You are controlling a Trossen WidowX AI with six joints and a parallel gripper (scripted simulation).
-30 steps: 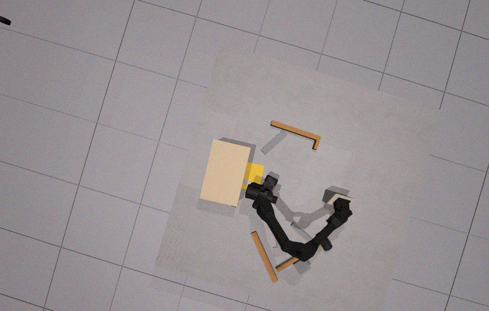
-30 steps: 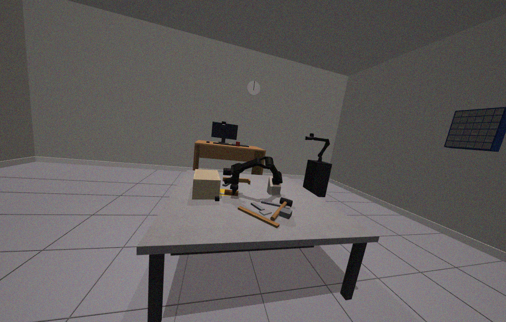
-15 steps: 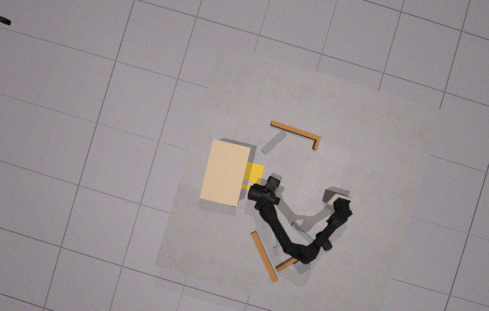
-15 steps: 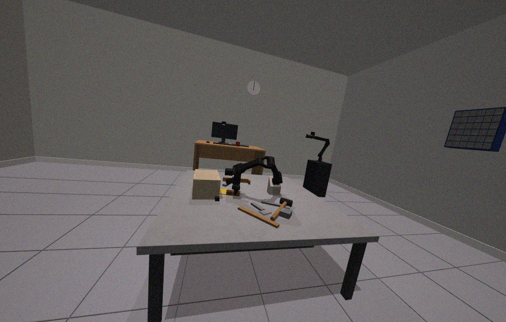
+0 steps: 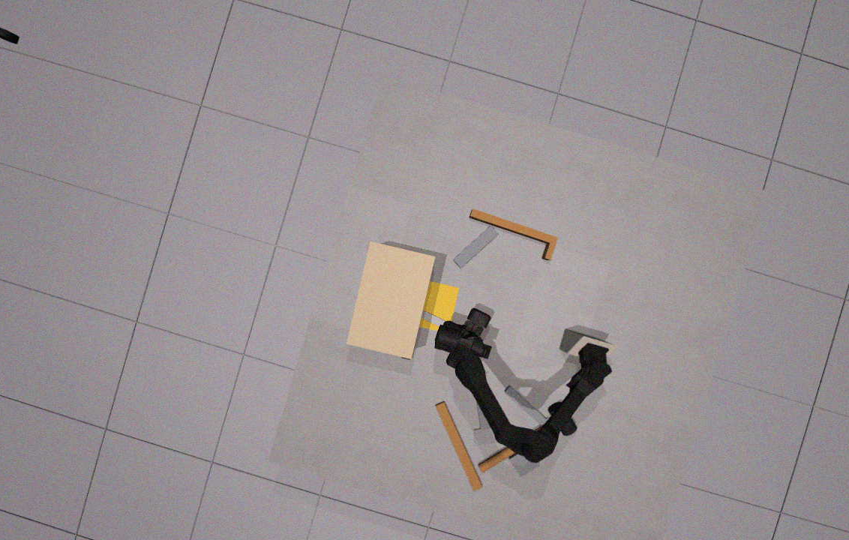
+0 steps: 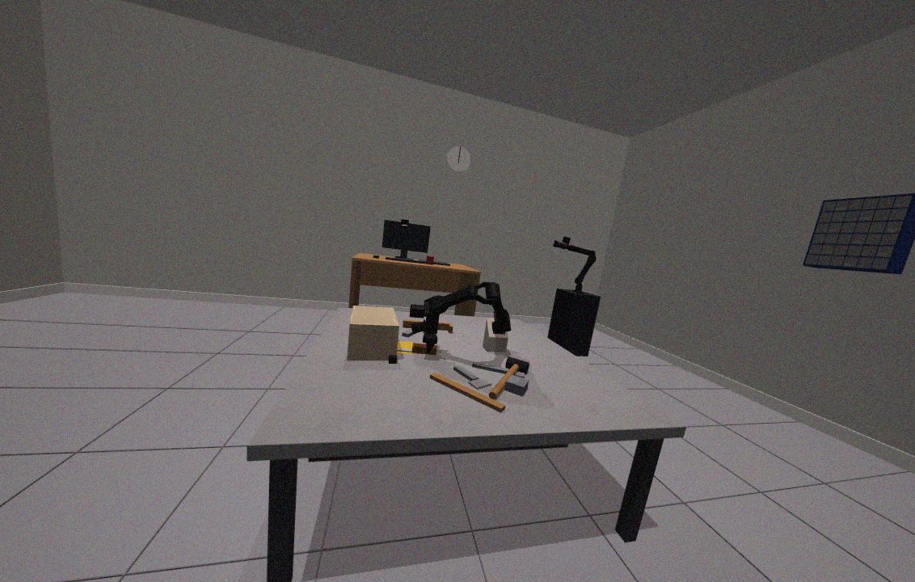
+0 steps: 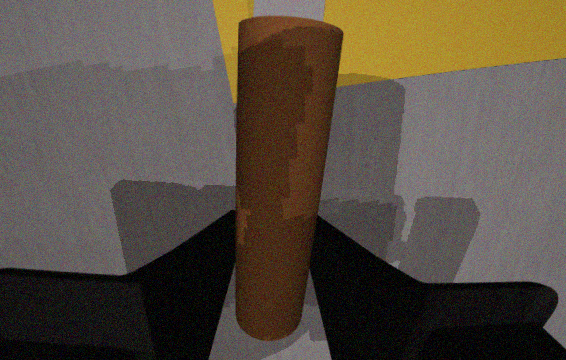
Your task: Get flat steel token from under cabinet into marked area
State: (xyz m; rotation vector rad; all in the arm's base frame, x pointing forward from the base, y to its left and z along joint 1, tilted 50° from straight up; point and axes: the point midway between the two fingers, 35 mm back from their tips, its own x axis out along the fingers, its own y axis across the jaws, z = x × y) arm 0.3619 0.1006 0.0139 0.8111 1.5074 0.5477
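My gripper (image 6: 429, 348) (image 7: 273, 220) points down and is shut on the brown round handle (image 7: 283, 125) of a tool, in front of the pale cabinet (image 5: 391, 298) (image 6: 373, 339). A flat grey strip (image 5: 430, 318) (image 7: 288, 7) runs from beyond the handle across the marked area toward the cabinet; it looks like the tool's blade, and its far end is hidden. The yellow marked area (image 5: 442, 299) (image 6: 405, 347) (image 7: 453, 35) shows on both sides of the strip. The steel token is not visible in any view.
An orange L-shaped bar (image 5: 511, 224) and a grey flat bar (image 5: 475, 246) lie beyond the marked area. A straight orange bar (image 5: 458, 446) (image 6: 466, 392) and a mallet (image 6: 504, 381) lie on the near side. A small black block (image 6: 392, 359) is by the cabinet's near corner.
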